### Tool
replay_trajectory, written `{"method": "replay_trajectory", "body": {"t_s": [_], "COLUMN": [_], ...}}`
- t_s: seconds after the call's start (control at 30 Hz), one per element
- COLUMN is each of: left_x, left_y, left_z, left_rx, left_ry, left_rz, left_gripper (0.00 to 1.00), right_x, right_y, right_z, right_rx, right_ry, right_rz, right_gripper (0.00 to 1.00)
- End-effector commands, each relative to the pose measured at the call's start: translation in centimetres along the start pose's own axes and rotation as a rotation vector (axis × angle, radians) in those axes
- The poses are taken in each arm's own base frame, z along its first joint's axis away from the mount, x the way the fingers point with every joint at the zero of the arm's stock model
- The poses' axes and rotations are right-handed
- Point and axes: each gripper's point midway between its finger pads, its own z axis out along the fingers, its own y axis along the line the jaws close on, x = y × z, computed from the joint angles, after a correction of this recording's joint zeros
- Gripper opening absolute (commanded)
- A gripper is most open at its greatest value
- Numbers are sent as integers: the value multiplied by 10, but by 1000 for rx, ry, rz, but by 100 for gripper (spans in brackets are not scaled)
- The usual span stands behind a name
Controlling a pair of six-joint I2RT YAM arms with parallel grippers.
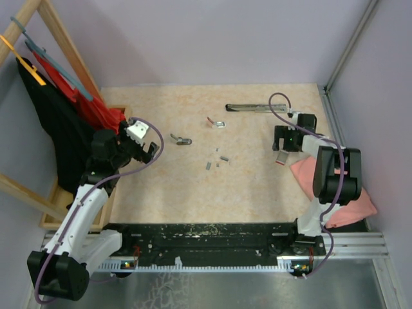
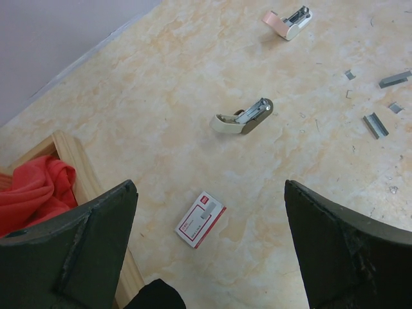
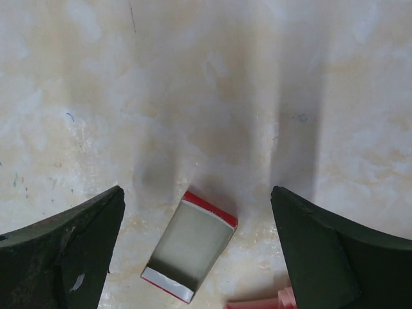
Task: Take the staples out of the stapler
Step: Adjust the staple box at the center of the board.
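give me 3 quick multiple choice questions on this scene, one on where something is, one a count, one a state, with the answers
1. Where do the loose staples lie?
A) on the bare table between the two arms
B) on a plate
C) in a drawer

2. How many mini staplers does the left wrist view show?
A) one
B) two
C) four

3. How do the jaws of the right gripper stand?
A) wide open, holding nothing
B) shut on a pen
C) shut on a cup

Answers:
1 A, the short grey strips lie scattered on the tabletop mid-scene.
2 B, a beige stapler and a pink stapler lie there.
3 A, its two fingers stand far apart, with only the table and a small box below them.
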Motion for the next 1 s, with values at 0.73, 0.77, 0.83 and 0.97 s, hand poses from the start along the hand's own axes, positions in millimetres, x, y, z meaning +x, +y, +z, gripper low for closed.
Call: {"method": "replay_trajectory", "body": {"t_s": [0.73,0.77,0.83,0.97], "left_x": [-2,-2,-1,0], "left_y": [-3,-3,-2,-3], "left_z": [0,-1,-1,0], "left_rx": [30,29,28,34], "left_ry": [-3,-3,-2,-2], "left_rz": [4,5,3,3], "left_gripper": [99,99,99,99], "right_x": [18,19,20,21], "right_y": [26,29,36,59], "right_z": [-21,-20,-18,-16], "right_rx": [-129,-139,-161,-243], "right_ry": [89,94,99,106], "right_rz": [-17,-22,-36,-60], "right_gripper": [97,97,98,97]}}
